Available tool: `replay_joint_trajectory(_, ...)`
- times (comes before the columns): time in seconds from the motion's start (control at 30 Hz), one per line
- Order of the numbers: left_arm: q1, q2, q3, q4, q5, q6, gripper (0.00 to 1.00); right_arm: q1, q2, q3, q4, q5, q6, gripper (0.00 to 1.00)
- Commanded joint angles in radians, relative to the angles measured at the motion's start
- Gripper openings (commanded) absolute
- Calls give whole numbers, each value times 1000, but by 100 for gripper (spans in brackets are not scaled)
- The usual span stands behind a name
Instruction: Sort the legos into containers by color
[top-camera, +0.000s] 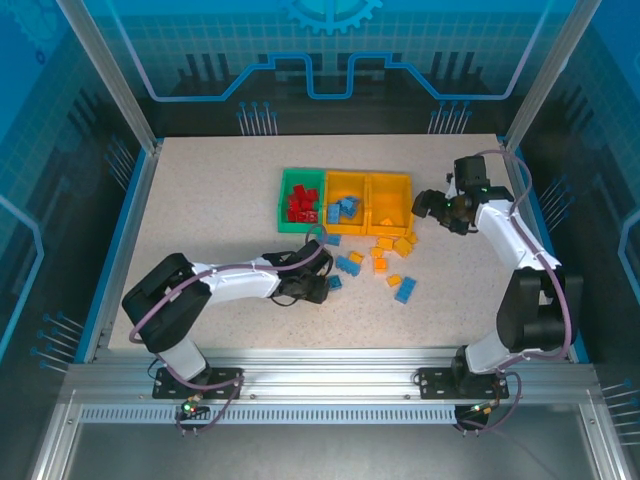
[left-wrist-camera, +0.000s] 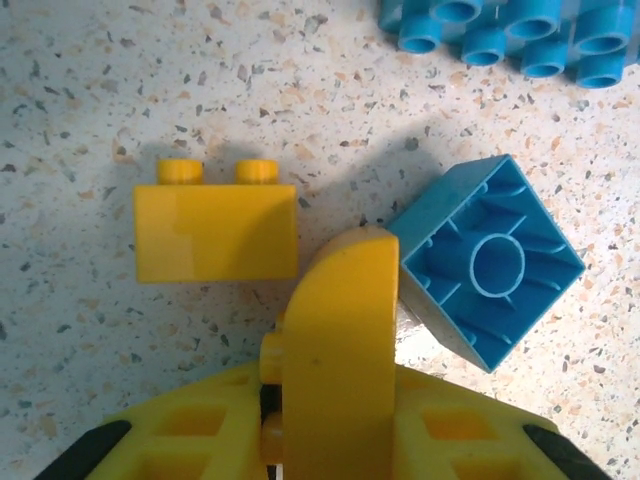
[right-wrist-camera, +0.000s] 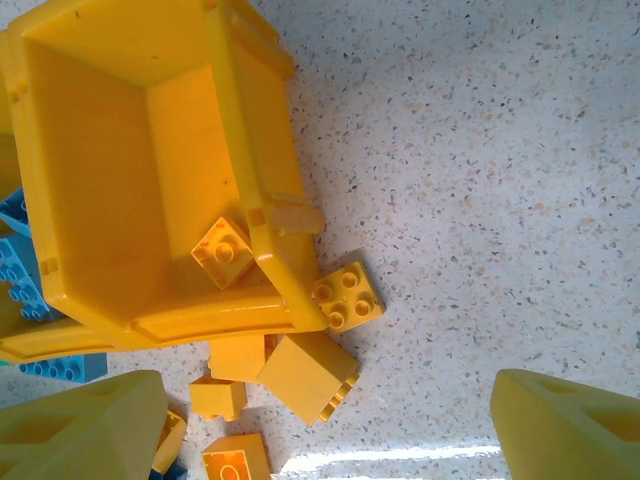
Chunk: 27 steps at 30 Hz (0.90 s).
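- Showing the left gripper (left-wrist-camera: 343, 262) set low over the table (top-camera: 200, 200), its jaws partly closed. A curved yellow brick is seen between them.
- Blue brick (left-wrist-camera: 490, 265): upside down with its hollow underside facing up, just to the gripper's right in the wrist view. One corner touches or nearly touches the held yellow brick. It is square, so it has no long axis, and its edges run diagonal to the held brick. No wall of it is pinched.
- Other yellow brick (left-wrist-camera: 215, 232): lies on its side to the gripper's left, near but apart, with its long axis across the view.
- Judgement: the coming move is likely to lift the held yellow brick and carry it to the bins. The jaws sit around the curved yellow brick between the other two, so taking the blue one would likely call for reopening and shifting right.
- Left arm (top-camera: 240, 280): reaches low from its base, forward and rightward. It is the nearer arm to this brick.
- Containers: the green bin (top-camera: 284, 200) holds red bricks and the middle bin (top-camera: 345, 180) holds blue ones. Both lie beyond the gripper, away from the bases.
- Right gripper (right-wrist-camera: 325, 428): jaws wide apart and empty, over loose yellow bricks beside the right-hand bin (right-wrist-camera: 100, 150), which holds one yellow brick.
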Motion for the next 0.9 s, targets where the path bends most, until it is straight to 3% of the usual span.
replay_joint_trajectory(0.0,-3,-64,2,-33,-8,-6,26,-17,-19,-19,-8,2,-18,86)
replay_joint_trajectory(0.27,-2,-184,34,-96,-20,-13,25,4,-38,-123,37,-33,-53,85)
replay_joint_trajectory(0.47,0,-166,206,-124,-25,80,26,36,-30,-207,76,-47,-3,84)
replay_joint_trajectory(0.7,20,104,629,-174,56,221,26,107,20,-229,94,22,-32,82)
replay_joint_trajectory(0.87,71,376,974,-275,165,238,27,107,28,-247,96,36,-11,80)
